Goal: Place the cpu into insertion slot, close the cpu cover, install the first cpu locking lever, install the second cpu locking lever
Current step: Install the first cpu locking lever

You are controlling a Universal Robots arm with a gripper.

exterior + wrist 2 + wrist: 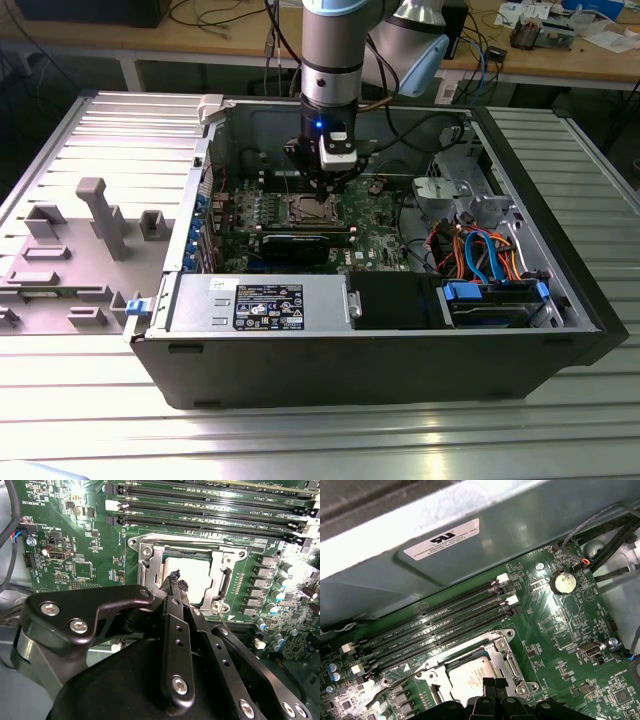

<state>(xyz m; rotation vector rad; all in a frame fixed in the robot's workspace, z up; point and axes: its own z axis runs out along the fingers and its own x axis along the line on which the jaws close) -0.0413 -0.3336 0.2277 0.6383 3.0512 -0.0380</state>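
Gripper pinched shut, empty, hovering just above cover, already down over cpu. Best pressed squarely, slowly, clear of lever.

The computer case lies open on the desk, and the circuit board sits flat inside it. The insertion slot is on that board, with the cpu lying in it and the cpu cover down around the chip (its window leaves the chip's top exposed). The long memory slots run side by side just beside the socket, between it and the case wall. The gripper hangs directly above the socket. Toward the exterior view's right, the cable bundle lies in the case; toward its left, plastic holders stand on the desk.
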